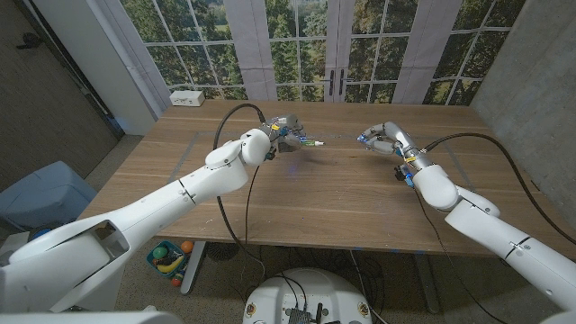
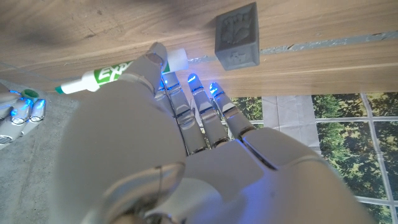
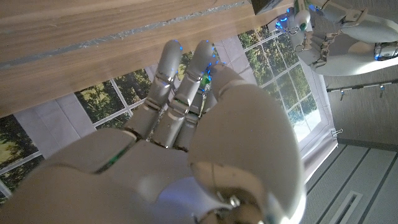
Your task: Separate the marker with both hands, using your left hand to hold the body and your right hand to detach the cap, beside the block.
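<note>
With the left hand (image 1: 283, 133) gripping the marker body (image 2: 99, 78) near the block (image 2: 237, 35), draw the right hand (image 1: 380, 139), contents indiscernible, straight away.

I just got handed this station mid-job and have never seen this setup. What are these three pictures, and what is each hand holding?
You are driving a robot with two white arms, each ending in a fingered hand, at a wooden table. The wide picture comes from a camera on the robot's head, looking down; its left arm is on the picture's left. The other two come from cameras on the wrists, looking along the palm side of each hand, and they are turned, so the table appears on top.

The left hand holds the marker, white with green lettering, its bare tip pointing toward the right hand. A small dark grey block stands on the table just past the left hand. The right hand's fingers are curled in; the cap may be inside them, but none of the pictures shows it clearly.
</note>
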Tool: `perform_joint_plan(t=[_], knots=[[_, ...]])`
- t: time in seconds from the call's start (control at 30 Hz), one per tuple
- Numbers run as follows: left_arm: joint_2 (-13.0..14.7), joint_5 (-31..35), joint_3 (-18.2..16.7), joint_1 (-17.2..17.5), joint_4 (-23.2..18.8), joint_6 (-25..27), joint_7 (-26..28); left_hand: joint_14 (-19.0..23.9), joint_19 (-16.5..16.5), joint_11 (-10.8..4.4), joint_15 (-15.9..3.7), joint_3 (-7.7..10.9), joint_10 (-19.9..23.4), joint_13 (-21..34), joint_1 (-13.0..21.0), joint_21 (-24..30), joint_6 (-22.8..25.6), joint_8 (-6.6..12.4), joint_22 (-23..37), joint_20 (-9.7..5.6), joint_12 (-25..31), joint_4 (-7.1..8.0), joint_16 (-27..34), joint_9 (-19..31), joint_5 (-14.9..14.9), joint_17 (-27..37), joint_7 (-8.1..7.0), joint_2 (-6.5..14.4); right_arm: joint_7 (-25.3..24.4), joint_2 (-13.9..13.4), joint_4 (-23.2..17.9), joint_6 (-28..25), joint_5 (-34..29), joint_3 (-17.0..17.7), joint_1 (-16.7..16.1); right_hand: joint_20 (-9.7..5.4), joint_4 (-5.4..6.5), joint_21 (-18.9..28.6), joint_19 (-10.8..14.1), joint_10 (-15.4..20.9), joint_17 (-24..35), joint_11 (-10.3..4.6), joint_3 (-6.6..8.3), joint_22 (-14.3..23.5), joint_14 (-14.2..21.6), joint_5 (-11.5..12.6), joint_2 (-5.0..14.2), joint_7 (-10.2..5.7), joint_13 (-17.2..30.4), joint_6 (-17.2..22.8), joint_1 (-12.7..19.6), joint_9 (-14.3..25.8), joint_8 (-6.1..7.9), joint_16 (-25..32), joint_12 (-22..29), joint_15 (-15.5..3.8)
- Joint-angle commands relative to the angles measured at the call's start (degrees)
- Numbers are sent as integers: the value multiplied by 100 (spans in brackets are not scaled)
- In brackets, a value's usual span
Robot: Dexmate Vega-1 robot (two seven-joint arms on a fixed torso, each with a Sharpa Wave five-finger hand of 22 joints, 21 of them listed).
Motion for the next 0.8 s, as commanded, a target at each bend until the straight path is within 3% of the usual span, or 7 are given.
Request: perform_joint_plan(t=[0.03,0.8], knots=[[135,134,-3,218,-222,318,-51,22,-15,-604,-963,20,832,804,111,-13,44,7,20,13,26,23,-9,31,41,17,8,185,271,-319,-428,-825,-81,-119,-44,-799,-9,32,-22,160,18,-122,43,-8,7,27,-33,12,90,11,22,10,-18,-8,9,-189],[294,653,229,307,-451,742,-272,3,-28,-604,-960,-3,820,819,106,-19,37,-11,21,23,-13,27,-18,34,40,22,-5,197,320,-551,-729,-1545,-491,-489,54,-799,-7,90,-59,168,51,-133,70,-115,14,43,-33,10,129,11,-3,13,-27,-38,-35,-191]])
